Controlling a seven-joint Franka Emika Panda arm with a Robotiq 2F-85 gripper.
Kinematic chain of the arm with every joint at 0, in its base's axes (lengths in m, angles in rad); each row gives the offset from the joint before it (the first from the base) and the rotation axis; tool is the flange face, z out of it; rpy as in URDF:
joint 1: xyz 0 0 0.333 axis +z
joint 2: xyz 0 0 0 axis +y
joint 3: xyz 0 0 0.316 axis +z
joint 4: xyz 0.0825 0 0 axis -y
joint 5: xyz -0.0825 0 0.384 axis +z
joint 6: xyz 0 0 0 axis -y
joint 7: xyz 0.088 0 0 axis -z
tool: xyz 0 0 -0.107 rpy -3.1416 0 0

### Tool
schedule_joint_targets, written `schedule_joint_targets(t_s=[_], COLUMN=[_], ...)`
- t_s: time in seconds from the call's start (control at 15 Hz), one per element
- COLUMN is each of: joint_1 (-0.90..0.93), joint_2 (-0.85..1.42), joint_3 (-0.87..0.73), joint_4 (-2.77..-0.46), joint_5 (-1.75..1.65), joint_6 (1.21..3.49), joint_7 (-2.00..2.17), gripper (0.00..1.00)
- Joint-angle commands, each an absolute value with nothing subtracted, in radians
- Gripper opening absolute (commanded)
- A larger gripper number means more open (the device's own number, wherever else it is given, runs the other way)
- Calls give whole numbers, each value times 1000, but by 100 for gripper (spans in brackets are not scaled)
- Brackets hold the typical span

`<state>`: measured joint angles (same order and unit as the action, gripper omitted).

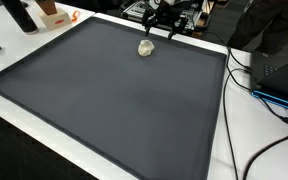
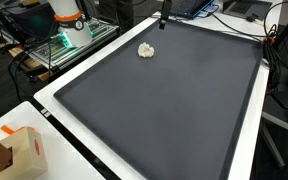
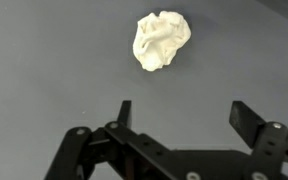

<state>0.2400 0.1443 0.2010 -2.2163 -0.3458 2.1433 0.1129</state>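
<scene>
**Fig. 1. Position of the wad, gripper and surrounding items on the mat**

The wad [image 1: 147, 48] lies on the mat [image 1: 104, 110], close to its far edge in the first exterior view and well apart from the other edges. The mat rests on the table [image 2: 46, 100], whose margin shows along the mat's sides. The gripper [image 1: 165, 24] stands just behind the wad, about the mat's far edge. In the wrist view the wad [image 3: 162, 40] lies ahead of the gripper [image 3: 184, 112], apart from both fingers [image 3: 124, 112]. Cables [image 1: 274, 100] lie beside the mat, off its side edge. A box [image 2: 19, 150] stands off the mat's near corner in an exterior view.
</scene>
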Motion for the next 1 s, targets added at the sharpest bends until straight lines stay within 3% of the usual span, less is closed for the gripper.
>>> schedule_joint_targets(t_s=[0.0, 0.93], joint_1=[263, 346], joint_2=[202, 305], joint_3=[215, 235], joint_4=[-2194, -2199], joint_5=[-386, -519], joint_6=[2121, 2128], joint_7=[44, -42], gripper=[100, 100])
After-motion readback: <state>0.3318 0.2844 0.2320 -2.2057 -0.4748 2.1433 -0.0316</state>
